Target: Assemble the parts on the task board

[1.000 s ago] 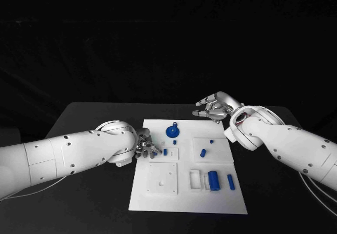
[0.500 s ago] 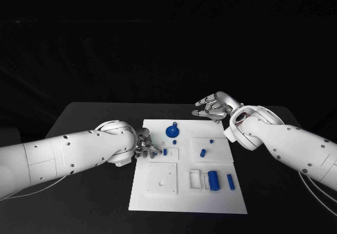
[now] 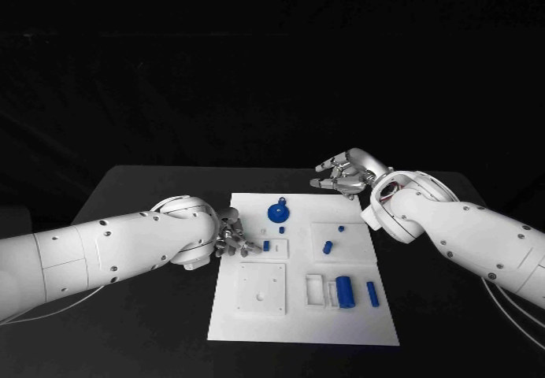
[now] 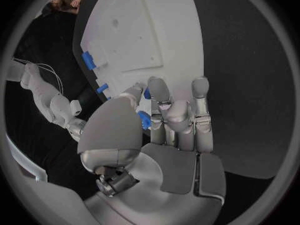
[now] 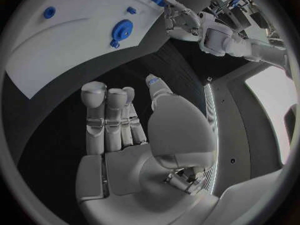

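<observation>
At the task board (image 3: 302, 323), your left hand (image 3: 235, 239) hovered closed beside a small blue part (image 4: 144, 120). Your right hand (image 3: 350, 175) hung spread, holding nothing. Several blue parts (image 3: 344, 290) lay loose; most assembly remained, by my judgement.

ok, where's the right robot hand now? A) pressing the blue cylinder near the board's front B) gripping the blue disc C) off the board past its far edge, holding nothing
C: the right robot hand sits over the black table beyond the task board's far edge, fingers apart and holding nothing; the blue disc lies untouched.
</observation>
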You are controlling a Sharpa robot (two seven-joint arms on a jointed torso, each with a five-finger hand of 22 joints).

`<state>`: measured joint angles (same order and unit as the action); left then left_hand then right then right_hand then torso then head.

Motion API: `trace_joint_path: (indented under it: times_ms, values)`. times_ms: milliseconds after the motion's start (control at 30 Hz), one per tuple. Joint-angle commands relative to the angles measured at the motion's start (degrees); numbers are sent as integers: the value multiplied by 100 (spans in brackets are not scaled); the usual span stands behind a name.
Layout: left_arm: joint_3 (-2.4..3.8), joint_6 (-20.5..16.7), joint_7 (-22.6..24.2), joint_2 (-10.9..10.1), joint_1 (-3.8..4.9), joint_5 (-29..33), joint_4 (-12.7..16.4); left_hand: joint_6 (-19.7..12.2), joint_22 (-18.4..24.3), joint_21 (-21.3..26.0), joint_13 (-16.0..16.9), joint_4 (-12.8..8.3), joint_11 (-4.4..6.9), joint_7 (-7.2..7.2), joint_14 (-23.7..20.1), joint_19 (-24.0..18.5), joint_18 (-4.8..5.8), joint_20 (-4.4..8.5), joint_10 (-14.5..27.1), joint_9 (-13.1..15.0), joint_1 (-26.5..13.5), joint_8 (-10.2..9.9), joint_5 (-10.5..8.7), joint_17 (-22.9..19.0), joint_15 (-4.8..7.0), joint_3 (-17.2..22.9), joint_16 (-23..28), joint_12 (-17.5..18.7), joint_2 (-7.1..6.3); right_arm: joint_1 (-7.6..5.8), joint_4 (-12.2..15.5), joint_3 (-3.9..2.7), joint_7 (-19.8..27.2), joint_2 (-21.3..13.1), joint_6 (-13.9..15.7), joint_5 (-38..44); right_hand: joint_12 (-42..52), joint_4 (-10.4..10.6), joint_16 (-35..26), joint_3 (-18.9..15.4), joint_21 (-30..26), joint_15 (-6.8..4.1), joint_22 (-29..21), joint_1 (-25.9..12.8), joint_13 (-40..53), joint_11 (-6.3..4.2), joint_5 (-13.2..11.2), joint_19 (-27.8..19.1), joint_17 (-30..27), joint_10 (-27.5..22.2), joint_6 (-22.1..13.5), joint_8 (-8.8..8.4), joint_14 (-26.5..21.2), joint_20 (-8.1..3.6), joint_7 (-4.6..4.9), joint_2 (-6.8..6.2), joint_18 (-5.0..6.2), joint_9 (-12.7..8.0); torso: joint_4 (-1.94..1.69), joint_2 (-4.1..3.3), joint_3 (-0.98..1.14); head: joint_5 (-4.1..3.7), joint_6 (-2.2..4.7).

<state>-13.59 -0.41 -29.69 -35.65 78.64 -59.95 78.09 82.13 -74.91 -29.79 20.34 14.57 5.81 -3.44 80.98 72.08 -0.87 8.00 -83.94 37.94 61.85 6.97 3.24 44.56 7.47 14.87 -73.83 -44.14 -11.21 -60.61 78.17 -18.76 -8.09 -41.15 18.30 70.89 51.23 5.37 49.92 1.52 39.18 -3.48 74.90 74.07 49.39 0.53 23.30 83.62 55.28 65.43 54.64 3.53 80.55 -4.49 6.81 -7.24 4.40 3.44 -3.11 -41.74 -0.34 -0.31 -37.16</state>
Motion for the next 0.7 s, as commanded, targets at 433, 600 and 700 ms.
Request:
trace_joint_path:
  times_ms: [433,600,700]
  values:
    - [50,7,71,-101,-2,166,89,8,-106,33,-57,176,8,14,-19,41,-17,9,-276,34,94,-48,-17,-51,37,-994,67,-2,95,26,-16,-3,54,-3,-29,8,-14,27,-44,15,-42,0,482,-26,-11,-4,35,31,-11,-37,-75,-12,-26,-2,-9,11,61,-1,-5,3,-4,-21,13]
    - [81,30,114,-177,-2,318,146,-14,-104,47,-78,182,4,23,-45,29,-14,14,-276,26,133,-66,-25,-107,39,-1035,106,29,38,34,-16,-3,56,-6,-32,8,-14,27,-44,15,-42,0,482,-26,-11,-4,35,31,-11,-37,-75,-12,-26,-2,-9,11,61,-1,-3,2,-5,-23,24]
    - [182,-15,232,-270,-2,601,204,-107,-77,131,-181,165,-35,74,-170,-34,8,18,-280,-57,177,-166,-28,-435,21,-1030,340,233,69,39,-15,-3,60,-14,-29,7,-14,27,-44,15,-42,0,482,-26,-11,-4,35,31,-11,-37,-75,-12,-26,-2,-9,11,61,-1,0,1,-1,-38,38]
